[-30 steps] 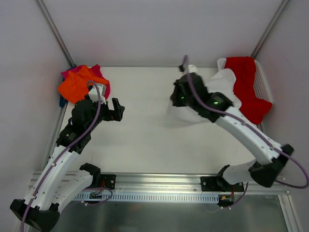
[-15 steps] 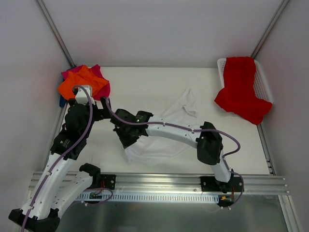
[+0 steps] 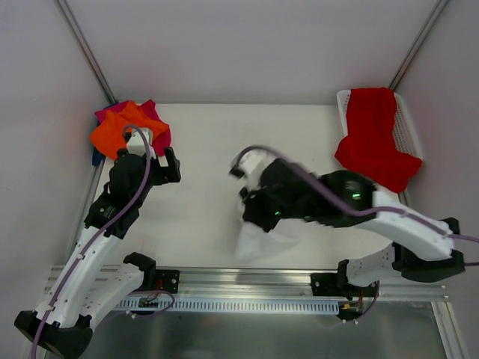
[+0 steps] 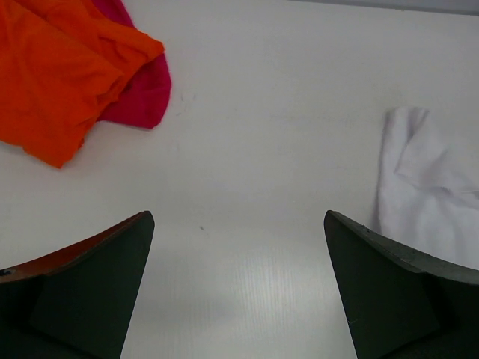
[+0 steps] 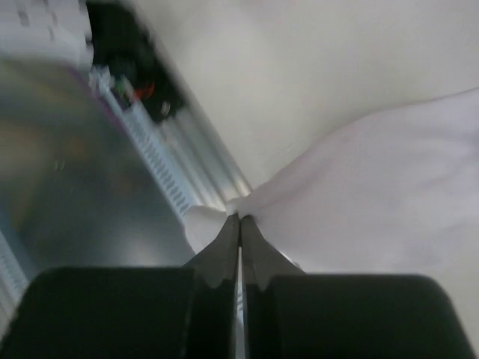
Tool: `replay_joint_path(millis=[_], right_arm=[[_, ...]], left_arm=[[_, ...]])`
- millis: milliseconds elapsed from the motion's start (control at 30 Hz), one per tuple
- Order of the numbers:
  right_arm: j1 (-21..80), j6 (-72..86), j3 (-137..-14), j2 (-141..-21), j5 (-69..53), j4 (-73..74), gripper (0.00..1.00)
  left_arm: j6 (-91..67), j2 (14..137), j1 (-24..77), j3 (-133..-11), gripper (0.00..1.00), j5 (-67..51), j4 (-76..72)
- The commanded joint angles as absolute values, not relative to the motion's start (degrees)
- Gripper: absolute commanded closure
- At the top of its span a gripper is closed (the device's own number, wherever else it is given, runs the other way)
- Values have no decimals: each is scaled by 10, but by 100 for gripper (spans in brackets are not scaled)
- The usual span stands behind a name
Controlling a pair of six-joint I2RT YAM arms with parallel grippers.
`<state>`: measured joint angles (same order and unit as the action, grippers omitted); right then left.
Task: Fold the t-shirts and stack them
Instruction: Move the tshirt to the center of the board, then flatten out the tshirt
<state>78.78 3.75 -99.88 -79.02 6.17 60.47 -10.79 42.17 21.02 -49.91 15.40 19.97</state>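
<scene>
Where right fingers (image 5: 221,258) pinch, the soft white t-shirt (image 5: 374,194) puckers.

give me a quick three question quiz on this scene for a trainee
1. True or false: the right fingers are shut on the white t-shirt.
2. Which colour t-shirt lies across the basket? A red, B green, C yellow.
3. Fill in: the left fingers are ____ and hold nothing.

Key: 1 true; 2 A, the red t-shirt; 3 open.
</scene>
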Motion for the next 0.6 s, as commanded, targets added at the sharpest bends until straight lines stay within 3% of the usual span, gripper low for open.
replay_joint_path(millis=[0, 67, 167, 267, 400, 567], right_arm=[[776, -20, -1163, -739, 320, 750, 100], [774, -25, -1228, -733, 467, 803, 99], [765, -32, -1193, -695, 571, 797, 100], [742, -36, -1150, -677, 563, 780, 99], [731, -17, -1080, -664, 554, 779, 100], [728, 0, -1020, -628, 536, 779, 99]], left_arm=[[-174, 444, 214, -550, 1, 30, 194], [-192, 457, 214, -561, 1, -51, 194], [-235, 503, 216, -567, 1, -163, 194], [-253, 577, 258, -558, 1, -218, 191], [-257, 631, 371, -528, 1, -143, 187], [-282, 648, 444, -507, 1, -98, 180]])
